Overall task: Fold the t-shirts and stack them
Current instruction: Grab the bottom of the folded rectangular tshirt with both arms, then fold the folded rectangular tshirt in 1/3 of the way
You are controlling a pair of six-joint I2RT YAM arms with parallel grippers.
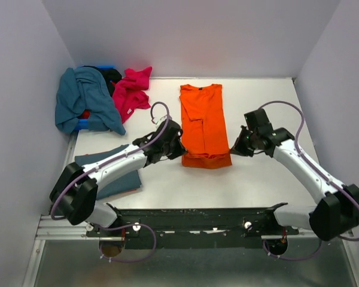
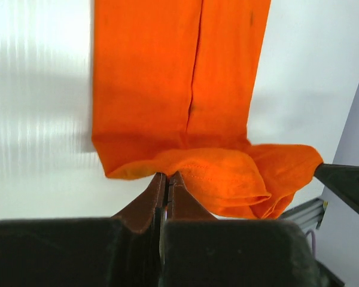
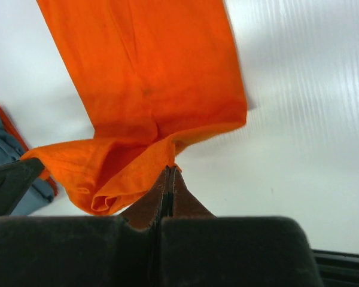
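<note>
Tightly in left tool (image 2: 166, 177): orange t-shirt (image 2: 167, 78).

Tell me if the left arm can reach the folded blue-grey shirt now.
Probably not: the left gripper is shut on the hem of the orange shirt, and the folded blue-grey shirt lies under that arm's forearm, near its base.
</note>
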